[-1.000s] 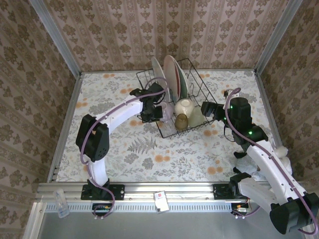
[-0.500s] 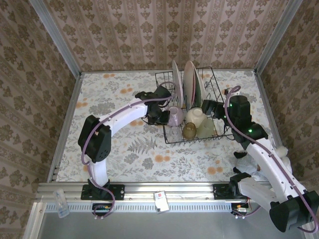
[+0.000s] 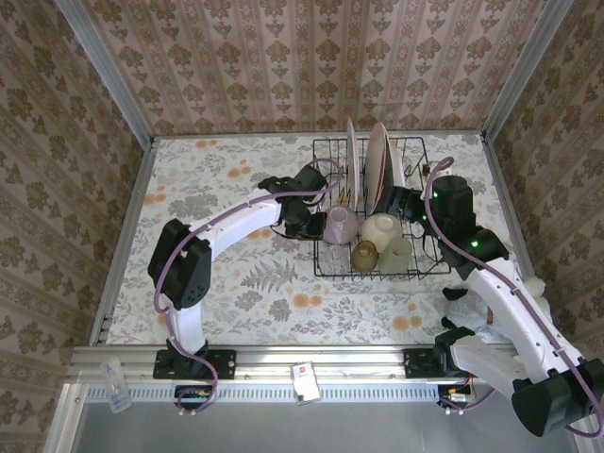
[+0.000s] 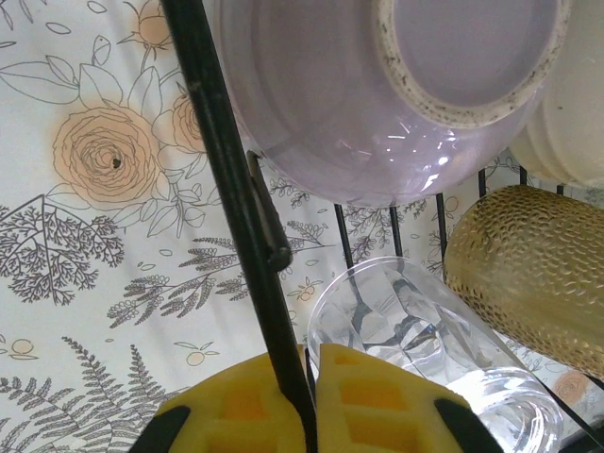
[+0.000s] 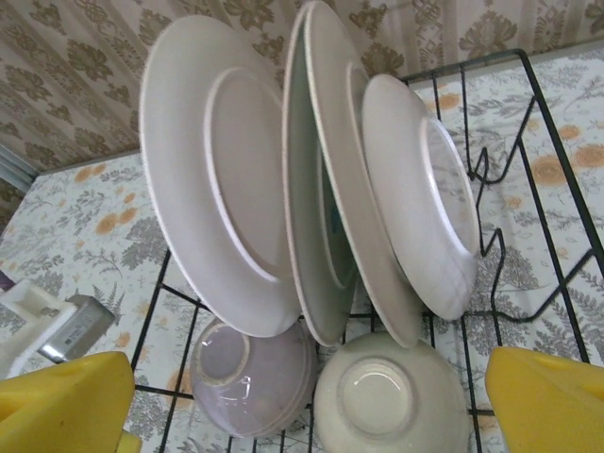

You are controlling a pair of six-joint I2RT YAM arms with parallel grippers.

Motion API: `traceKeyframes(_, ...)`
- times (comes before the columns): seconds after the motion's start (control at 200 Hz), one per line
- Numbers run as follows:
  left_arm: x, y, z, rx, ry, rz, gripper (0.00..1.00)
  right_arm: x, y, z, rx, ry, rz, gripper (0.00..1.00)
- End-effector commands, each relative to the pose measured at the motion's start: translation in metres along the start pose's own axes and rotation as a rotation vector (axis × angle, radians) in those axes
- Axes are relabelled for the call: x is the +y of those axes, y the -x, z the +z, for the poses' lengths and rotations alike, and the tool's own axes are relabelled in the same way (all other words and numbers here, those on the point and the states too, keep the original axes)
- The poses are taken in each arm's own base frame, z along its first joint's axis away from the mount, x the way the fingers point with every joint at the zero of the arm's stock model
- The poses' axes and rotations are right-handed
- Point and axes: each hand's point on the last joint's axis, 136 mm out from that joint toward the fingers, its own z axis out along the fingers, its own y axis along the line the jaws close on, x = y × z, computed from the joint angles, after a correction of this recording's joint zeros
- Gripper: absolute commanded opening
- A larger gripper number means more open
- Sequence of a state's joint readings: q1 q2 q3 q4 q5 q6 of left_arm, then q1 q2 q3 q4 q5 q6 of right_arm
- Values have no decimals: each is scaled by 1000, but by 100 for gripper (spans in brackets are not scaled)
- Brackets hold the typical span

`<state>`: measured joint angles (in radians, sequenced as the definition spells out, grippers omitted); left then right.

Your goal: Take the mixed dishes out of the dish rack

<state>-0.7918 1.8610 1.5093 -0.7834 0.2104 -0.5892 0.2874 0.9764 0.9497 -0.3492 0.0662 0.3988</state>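
Rack (image 4: 219, 160) with four plates (image 5: 226, 179), two bowls (image 5: 247, 377), left end effector (image 4: 307, 396) clamped on its wire, right end effector (image 5: 302, 401) apart

Top view: bright, even overhead light; the arms cast soft, faint shadows on the table (image 3: 217, 283). Left wrist view: white glare spots on the bowl (image 4: 377, 113) and the glass (image 4: 415, 349); rack (image 4: 236, 217) wire crisp, left fingers (image 4: 236, 415) blurred at the bottom edge. Right wrist view: plates (image 5: 226, 170) sharp and evenly lit; right fingers (image 5: 57, 401) out of focus at the bottom corners.
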Motion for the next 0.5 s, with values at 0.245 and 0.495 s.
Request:
traceKeyframes(0.245,-4,-2,-27,-81,-31,98,78,38,39,-3,-22,-40,-88,92)
traceKeyframes(0.495,25,15,-91,-293,-60,46,100,71,47,27,13,-89,-175,90)
